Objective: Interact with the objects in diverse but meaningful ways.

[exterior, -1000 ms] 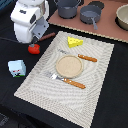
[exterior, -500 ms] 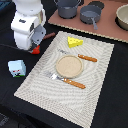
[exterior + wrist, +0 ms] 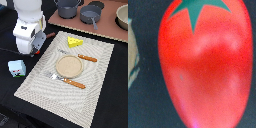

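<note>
A: Where's the tomato (image 3: 203, 65)?
B: Wrist cam is filled w/ it: red, glossy, green star cap at one end, dark surface behind. In the exterior view we see just a bit of it; the arm (image 3: 27, 27) covers the rest, upper left of frame.

A: End effector?
B: Visible below the white arm body in the exterior view, and no fingers show in the wrist view. We can't tell if it's apart, together or clamped on anything.

A: Other food bits?
B: Sausage (image 3: 49, 35): just a thin brown-red end poking out beside the arm, at the placemat's (image 3: 95, 85) upper left edge. Cheese wedge (image 3: 75, 41), yellow w/ holes, on the mat above centre. Pale blue carton (image 3: 17, 68) w/ green and dark print sits off the mat on the dark worktop (image 3: 117, 100), left-centre of frame.

A: Rest?
B: Tan plate (image 3: 68, 65) mid-mat. Fork (image 3: 67, 80) just below it, knife (image 3: 80, 56) just above, both orange-handled. Grey pots (image 3: 68, 7) on the brown board (image 3: 107, 29), top of frame.
</note>
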Robot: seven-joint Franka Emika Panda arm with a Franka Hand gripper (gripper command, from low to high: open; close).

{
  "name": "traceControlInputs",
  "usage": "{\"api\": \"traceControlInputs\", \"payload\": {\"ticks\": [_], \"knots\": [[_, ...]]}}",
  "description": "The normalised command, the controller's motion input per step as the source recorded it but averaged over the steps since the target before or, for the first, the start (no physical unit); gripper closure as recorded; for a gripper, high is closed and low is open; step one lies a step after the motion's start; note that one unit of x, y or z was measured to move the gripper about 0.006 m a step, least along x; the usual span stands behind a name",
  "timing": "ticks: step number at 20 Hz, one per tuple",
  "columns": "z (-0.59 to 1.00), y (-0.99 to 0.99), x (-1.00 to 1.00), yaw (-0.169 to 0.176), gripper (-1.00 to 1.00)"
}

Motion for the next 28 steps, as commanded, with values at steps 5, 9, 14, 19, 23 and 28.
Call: {"api": "traceControlInputs", "payload": {"ticks": [5, 9, 14, 19, 23, 28], "knots": [[-0.14, 0.00, 0.00, 0.008, 1.00], [-0.05, 0.00, 0.00, 0.000, 1.00], [-0.03, 0.00, 0.00, 0.001, 1.00], [0.58, -0.11, 0.24, 0.007, 1.00], [1.00, -0.06, 0.77, 0.026, 1.00], [1.00, -0.05, 0.96, 0.009, 1.00]]}}
